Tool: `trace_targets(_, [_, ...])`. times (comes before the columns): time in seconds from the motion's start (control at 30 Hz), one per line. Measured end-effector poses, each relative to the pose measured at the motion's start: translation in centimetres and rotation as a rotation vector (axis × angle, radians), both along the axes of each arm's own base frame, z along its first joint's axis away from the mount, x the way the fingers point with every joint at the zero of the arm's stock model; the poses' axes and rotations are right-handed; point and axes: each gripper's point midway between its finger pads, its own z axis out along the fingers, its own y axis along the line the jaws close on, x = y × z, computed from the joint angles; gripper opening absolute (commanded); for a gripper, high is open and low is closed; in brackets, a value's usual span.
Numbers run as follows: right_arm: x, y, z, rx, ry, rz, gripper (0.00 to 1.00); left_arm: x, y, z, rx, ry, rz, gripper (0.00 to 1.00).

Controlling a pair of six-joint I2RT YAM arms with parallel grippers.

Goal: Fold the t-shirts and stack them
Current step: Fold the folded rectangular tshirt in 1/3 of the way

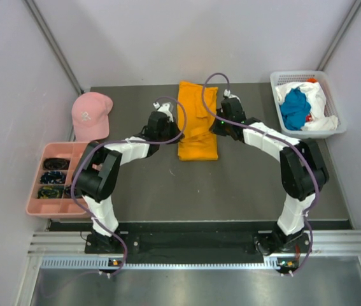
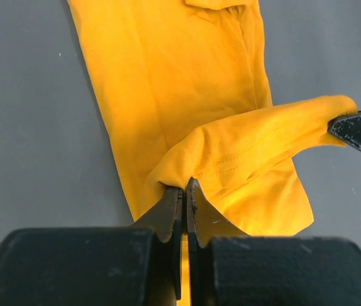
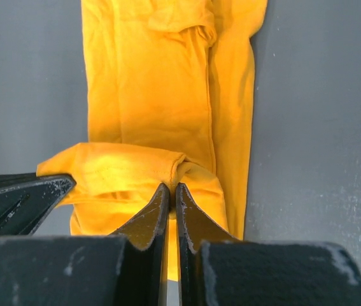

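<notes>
Our left gripper (image 2: 183, 186) and right gripper (image 3: 170, 188) are pinching the orange t-shirt (image 1: 196, 137) tight, while the white basket (image 1: 295, 74) is holding a teal t-shirt (image 1: 293, 109) and a white t-shirt (image 1: 317, 95).

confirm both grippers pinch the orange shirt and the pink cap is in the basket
Wrong on the cap. The left gripper and right gripper do pinch the orange shirt, but the basket holds a teal shirt and a white shirt; the pink cap lies on the table at far left, as the top view shows.
</notes>
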Motion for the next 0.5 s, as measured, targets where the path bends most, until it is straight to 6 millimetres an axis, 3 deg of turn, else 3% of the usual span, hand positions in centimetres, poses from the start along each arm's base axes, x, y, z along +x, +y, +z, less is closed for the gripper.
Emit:
trace_targets(0.27, [0.5,-0.2,-1.8,-0.013,0.033,-0.006,0.0,0.9,-0.8,-2.3,-0.006,0.039,-0.028,0.0])
trace_targets(0.5, [1.0,-1.3,-2.3,-0.018,0.039,-0.025,0.0,2.3,-1.9,-2.1,-0.024,0.03,-0.05,0.0])
